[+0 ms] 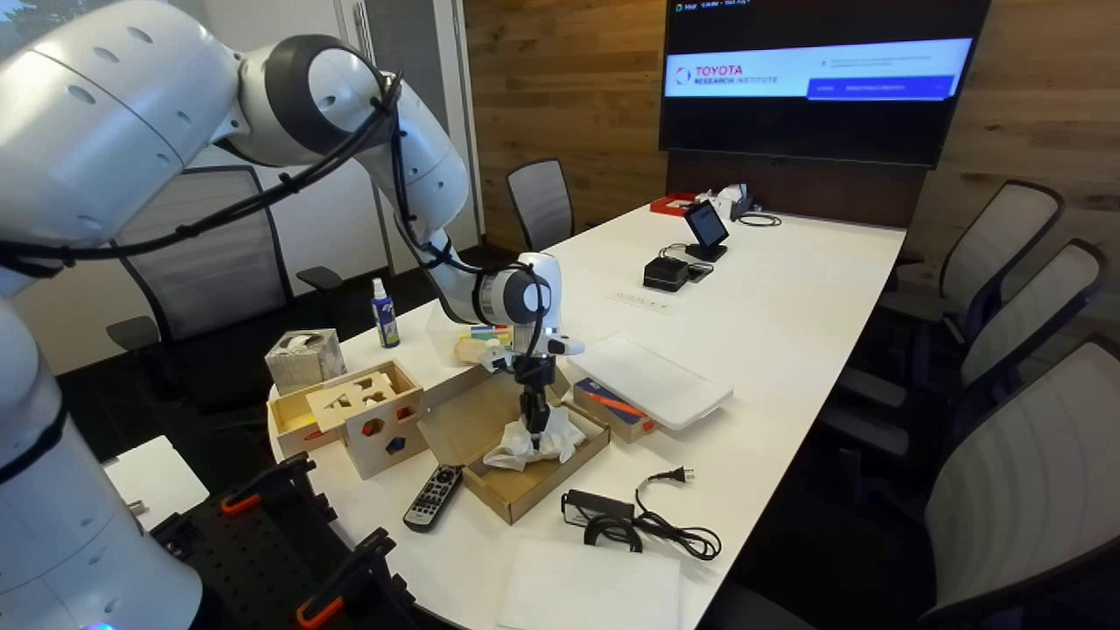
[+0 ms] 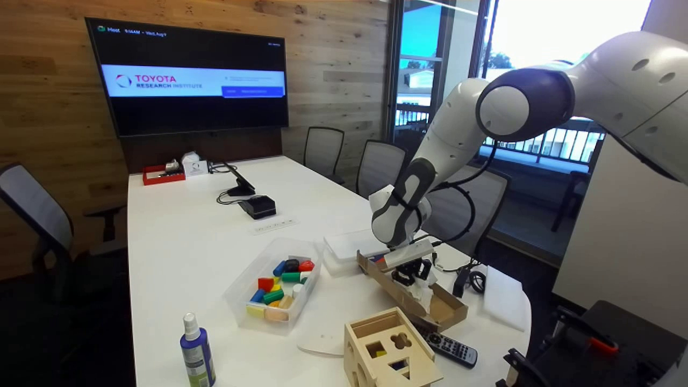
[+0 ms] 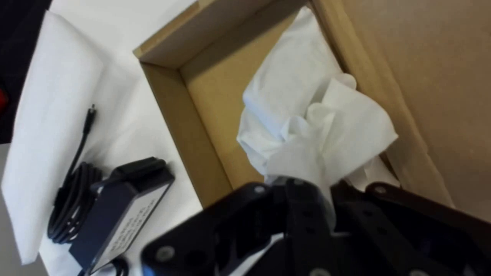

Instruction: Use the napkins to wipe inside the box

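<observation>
The shallow brown cardboard box lies open on the white table, its flap lid laid back. It also shows in an exterior view and in the wrist view. Crumpled white napkins lie inside it, close to the lid-side wall; they show in both exterior views. My gripper points down into the box and is shut on the napkins, with a fold pinched between its fingers. In an exterior view the gripper is low over the box. The napkins' underside is hidden.
A pale wooden shape box and a remote stand beside the box. A power adapter with cable, a blue-red carton and a white plastic lid are nearby. A clear tub holds blocks. A spray bottle stands farther off.
</observation>
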`<state>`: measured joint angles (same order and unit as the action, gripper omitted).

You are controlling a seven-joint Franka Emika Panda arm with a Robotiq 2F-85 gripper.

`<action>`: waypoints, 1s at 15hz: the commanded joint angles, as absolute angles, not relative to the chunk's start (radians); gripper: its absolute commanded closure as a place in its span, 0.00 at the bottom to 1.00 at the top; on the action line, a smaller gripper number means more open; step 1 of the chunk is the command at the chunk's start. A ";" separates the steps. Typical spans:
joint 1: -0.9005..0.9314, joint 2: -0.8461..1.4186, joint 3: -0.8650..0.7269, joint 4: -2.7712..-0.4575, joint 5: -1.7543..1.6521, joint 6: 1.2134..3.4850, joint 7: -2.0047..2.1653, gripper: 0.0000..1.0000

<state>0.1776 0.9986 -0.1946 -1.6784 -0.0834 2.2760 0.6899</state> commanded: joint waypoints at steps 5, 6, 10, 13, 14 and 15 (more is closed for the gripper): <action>0.191 1.038 -0.205 -1.649 -0.086 2.460 0.677 0.99; 0.191 1.024 -0.200 -1.655 -0.080 2.444 0.669 0.99; 0.175 0.948 -0.162 -1.699 -0.053 2.331 0.617 0.99; 0.136 0.920 -0.104 -1.697 -0.008 2.214 0.535 0.99; 0.125 0.920 -0.088 -1.691 0.013 2.179 0.506 0.99; 0.113 0.922 -0.071 -1.687 0.038 2.146 0.483 0.99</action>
